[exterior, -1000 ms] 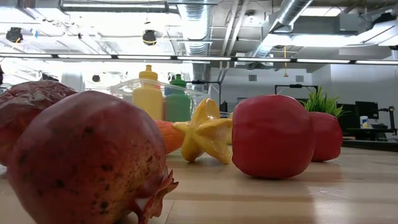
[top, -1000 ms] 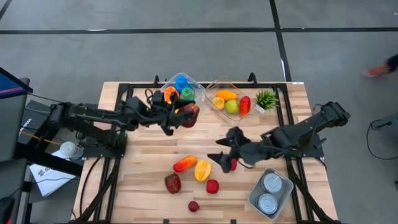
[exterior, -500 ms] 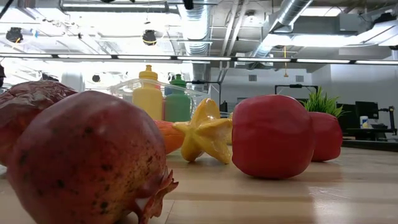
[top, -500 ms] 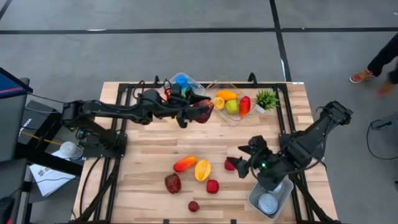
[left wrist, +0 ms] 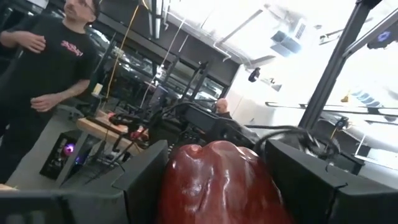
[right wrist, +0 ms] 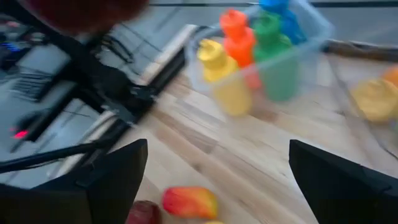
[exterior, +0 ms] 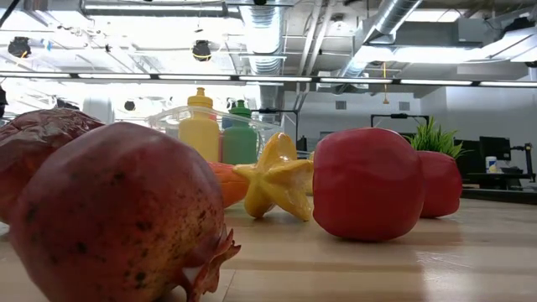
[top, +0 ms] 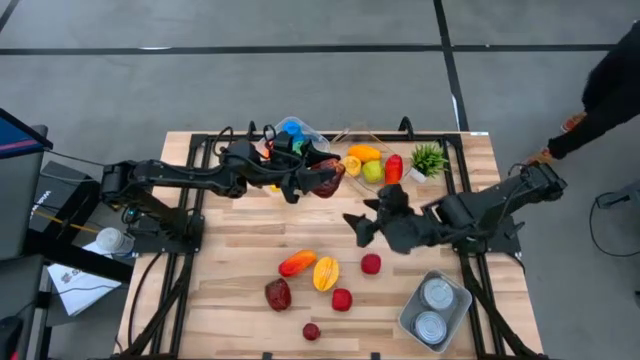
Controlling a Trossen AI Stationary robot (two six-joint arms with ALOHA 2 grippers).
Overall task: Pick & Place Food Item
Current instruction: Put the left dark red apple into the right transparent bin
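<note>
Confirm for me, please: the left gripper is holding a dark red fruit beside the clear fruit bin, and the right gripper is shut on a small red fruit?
Not quite. The left gripper does hold the dark red fruit by the fruit bin, but the right gripper is open and empty, as the right wrist view shows; the small red fruit lies on the table.

Ceiling strip lights [exterior: 252,80] flood the room, washing the upper low view to near white, with a glare band on the table [exterior: 394,260]. The right wrist view is smeared, probably by motion; bottles [right wrist: 249,56] lose their edges.
</note>
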